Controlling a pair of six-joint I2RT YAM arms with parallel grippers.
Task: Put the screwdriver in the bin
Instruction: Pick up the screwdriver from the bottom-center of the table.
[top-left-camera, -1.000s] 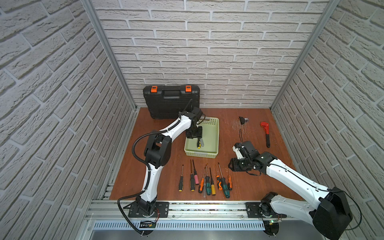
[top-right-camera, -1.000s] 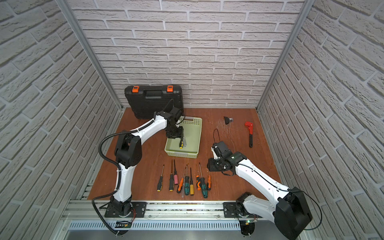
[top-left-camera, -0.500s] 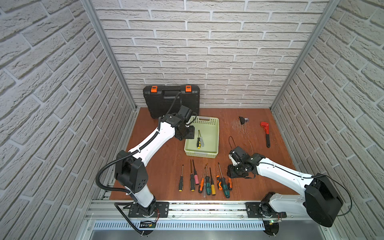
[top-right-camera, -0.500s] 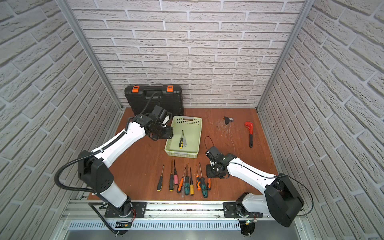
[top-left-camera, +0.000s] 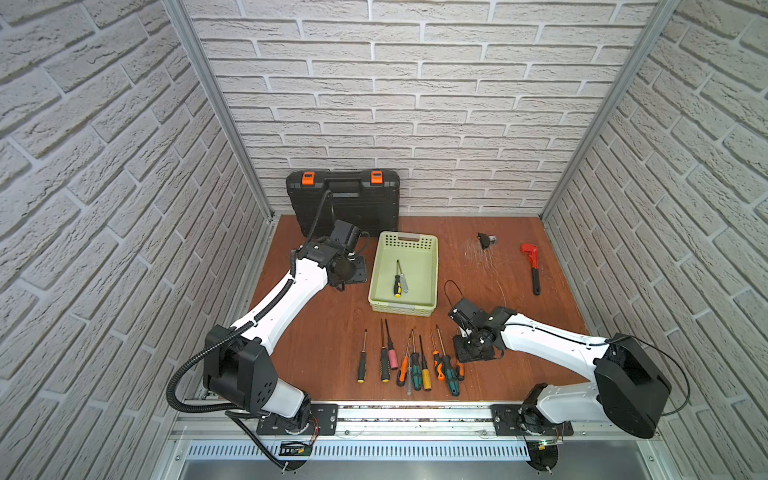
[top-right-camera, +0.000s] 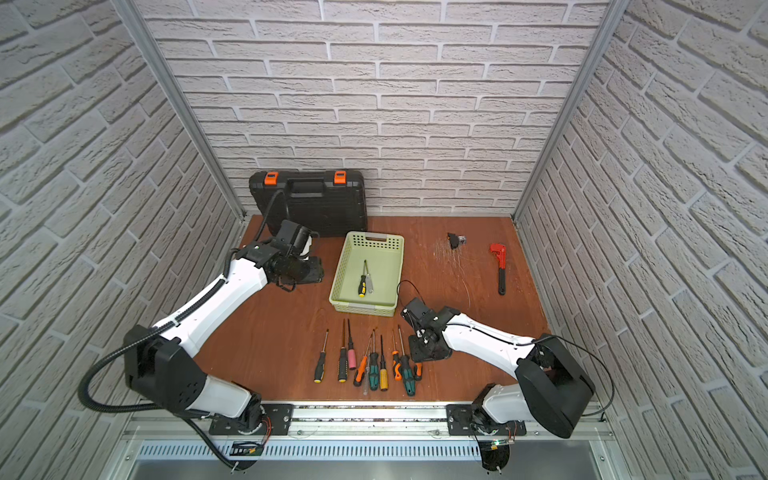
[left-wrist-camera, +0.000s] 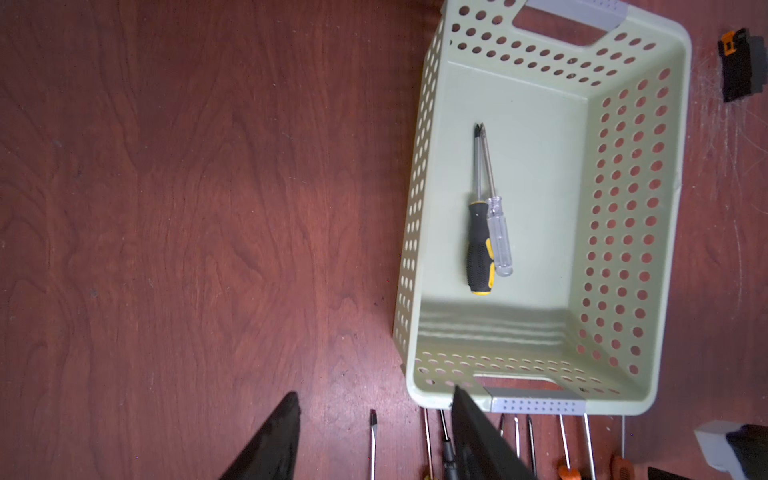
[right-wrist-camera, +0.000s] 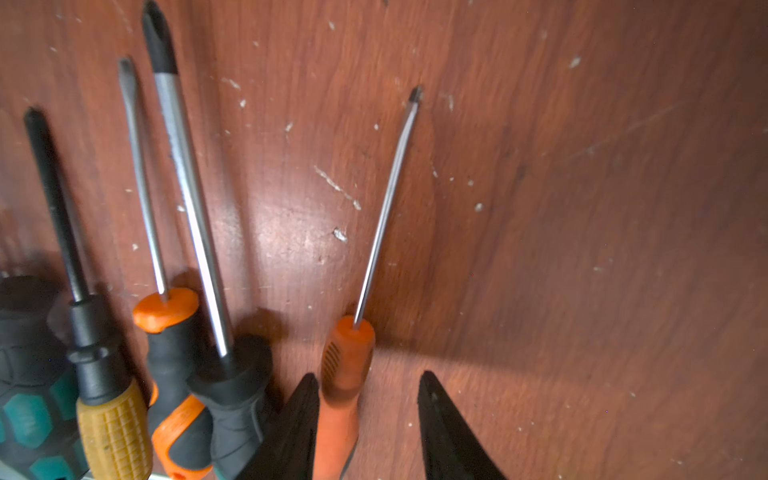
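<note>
Right hand (right-wrist-camera: 369, 375) parted around orange screwdriver (right-wrist-camera: 347, 357), no grip; left hand (left-wrist-camera: 375, 392) parted, empty, beside bin (left-wrist-camera: 415, 208).

The table (left-wrist-camera: 166, 208) is seen to be wood grain, faintly glossy and scratched. The bin (left-wrist-camera: 540, 166) is moulded in smooth, matt plastic. On the clear-handled screwdriver (left-wrist-camera: 498, 237) glossy transparent plastic is seen; the orange screwdriver (right-wrist-camera: 347, 365) is given a polished metal shaft and a ribbed plastic handle.

Screwdrivers (top-left-camera: 426, 375) lie before the bin (top-left-camera: 402, 307), toolcase (top-left-camera: 353, 208) behind.
</note>
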